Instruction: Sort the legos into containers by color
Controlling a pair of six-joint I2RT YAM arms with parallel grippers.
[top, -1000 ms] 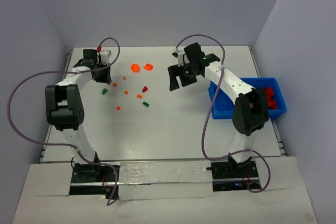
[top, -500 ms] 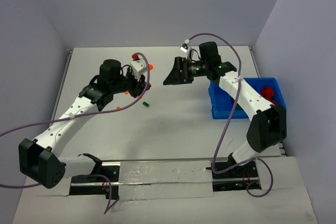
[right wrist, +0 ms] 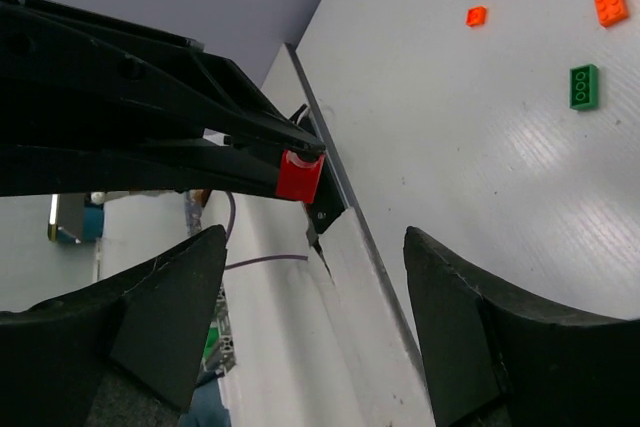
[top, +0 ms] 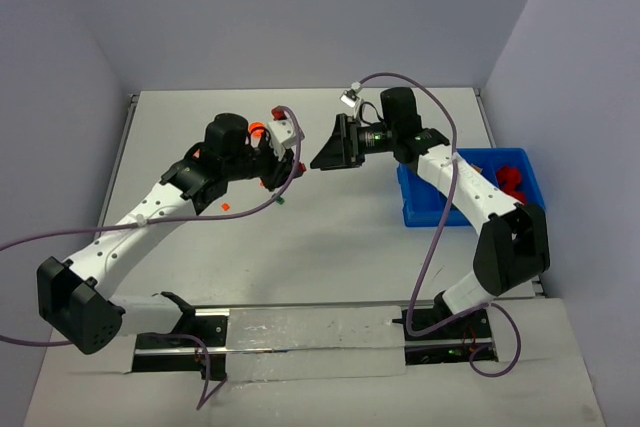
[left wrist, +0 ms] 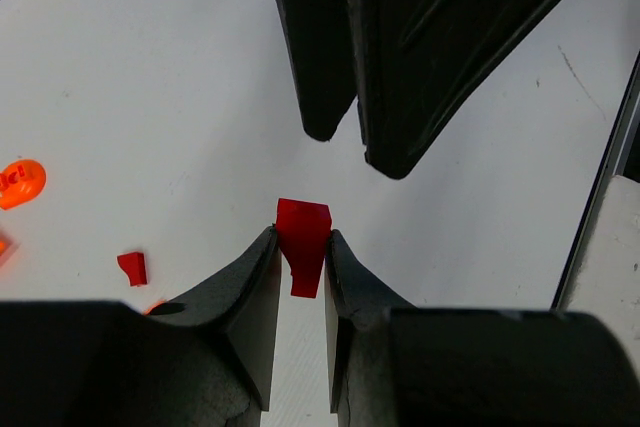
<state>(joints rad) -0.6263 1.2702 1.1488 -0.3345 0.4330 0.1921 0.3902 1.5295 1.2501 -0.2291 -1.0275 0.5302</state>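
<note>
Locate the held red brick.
Centre of the left wrist view: the red brick sits pinched between the left claw tips, directly facing the open right claw.

You have two arms in view, the left arm (top: pixel 150 217) and the right arm (top: pixel 465 182), and one blue bin (top: pixel 415 212). Count one red brick (left wrist: pixel 302 235) in the left gripper (left wrist: pixel 300 257) and one smaller red piece (left wrist: pixel 131 267) loose on the table (left wrist: pixel 150 67). Your right wrist camera shows two orange bricks (right wrist: pixel 610 4) and one green brick (right wrist: pixel 584 86). One round orange piece (left wrist: pixel 18 182) shows too. The red bricks (top: pixel 512 179) in the bin are too bunched for you to count.
</note>
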